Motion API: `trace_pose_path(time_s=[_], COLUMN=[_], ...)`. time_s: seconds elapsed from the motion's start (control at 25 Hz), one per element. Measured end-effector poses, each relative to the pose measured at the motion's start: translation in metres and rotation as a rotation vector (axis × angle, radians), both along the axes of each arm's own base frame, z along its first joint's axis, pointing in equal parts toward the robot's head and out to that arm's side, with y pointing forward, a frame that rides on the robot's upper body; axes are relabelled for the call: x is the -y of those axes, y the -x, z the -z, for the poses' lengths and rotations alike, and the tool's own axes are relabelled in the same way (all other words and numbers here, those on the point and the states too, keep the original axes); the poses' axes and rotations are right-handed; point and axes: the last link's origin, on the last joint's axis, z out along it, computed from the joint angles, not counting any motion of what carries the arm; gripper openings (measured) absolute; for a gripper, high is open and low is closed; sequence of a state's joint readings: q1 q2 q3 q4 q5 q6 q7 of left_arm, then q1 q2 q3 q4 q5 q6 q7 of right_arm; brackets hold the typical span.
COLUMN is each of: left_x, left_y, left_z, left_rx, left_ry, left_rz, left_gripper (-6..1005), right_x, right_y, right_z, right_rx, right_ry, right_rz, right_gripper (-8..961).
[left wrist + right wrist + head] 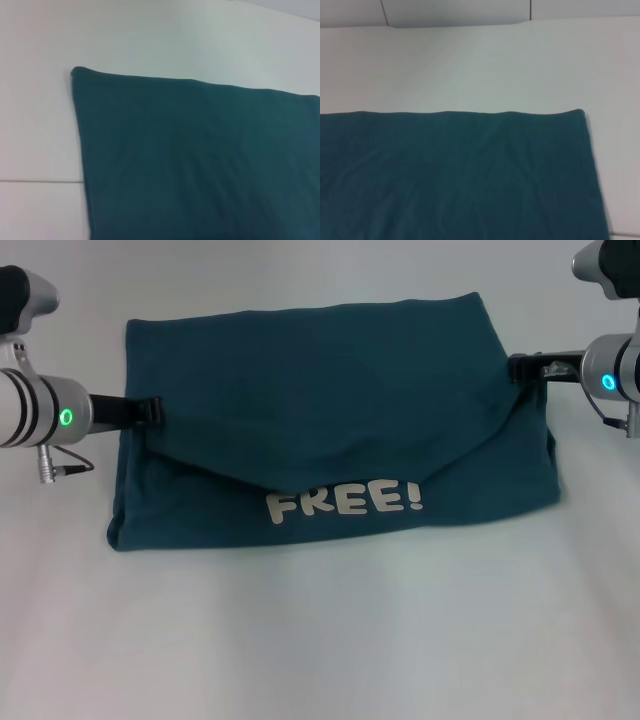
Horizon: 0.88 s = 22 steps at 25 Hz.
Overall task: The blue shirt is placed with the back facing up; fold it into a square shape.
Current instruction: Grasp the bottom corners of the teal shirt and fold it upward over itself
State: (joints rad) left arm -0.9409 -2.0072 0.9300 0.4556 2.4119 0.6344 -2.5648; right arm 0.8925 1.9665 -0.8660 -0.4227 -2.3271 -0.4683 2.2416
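One blue shirt (330,390) lies folded on the white desk (320,640), spanning between both grippers, white "FREE!" print (345,502) showing. Left gripper (150,412) & right gripper (520,368) sit at its side edges; both jaws closed on the cloth. Soft, limp knit: prob. pinch edges, lift both ends together.

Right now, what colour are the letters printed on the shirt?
Pale cream-white, spelling "FREE!" on the blue shirt; the head view shows them best.
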Motion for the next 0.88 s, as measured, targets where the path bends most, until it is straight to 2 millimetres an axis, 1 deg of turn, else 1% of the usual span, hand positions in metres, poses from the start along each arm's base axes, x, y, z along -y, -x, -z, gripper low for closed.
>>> trace_pose_path(time_s=[0.24, 0.44, 0.6, 0.72, 0.88], left_x=[-0.003, -0.007, -0.01, -0.01, -0.005], left_y=[-0.003, -0.009, -0.014, -0.014, -0.012], left_z=[-0.005, -0.009, -0.008, -0.006, 0.002], left_rx=[0.007, 0.011, 0.004, 0.0, -0.019], left_ry=[-0.023, -0.043, -0.061, -0.059, -0.048], left_rz=[0.006, 0.021, 0.036, 0.037, 0.055], left_gripper=[73, 74, 75, 76, 77], right_x=[-0.005, -0.01, -0.014, -0.014, -0.011], right_y=[0.005, 0.012, 0.016, 0.016, 0.015], right_z=[-0.008, -0.015, -0.018, -0.016, -0.006], right_rx=[-0.008, -0.001, 0.004, 0.008, 0.053], right_ry=[-0.034, -0.056, -0.074, -0.068, -0.042], right_rz=[-0.009, -0.027, -0.036, -0.036, -0.046], right_gripper=[30, 30, 29, 29, 29])
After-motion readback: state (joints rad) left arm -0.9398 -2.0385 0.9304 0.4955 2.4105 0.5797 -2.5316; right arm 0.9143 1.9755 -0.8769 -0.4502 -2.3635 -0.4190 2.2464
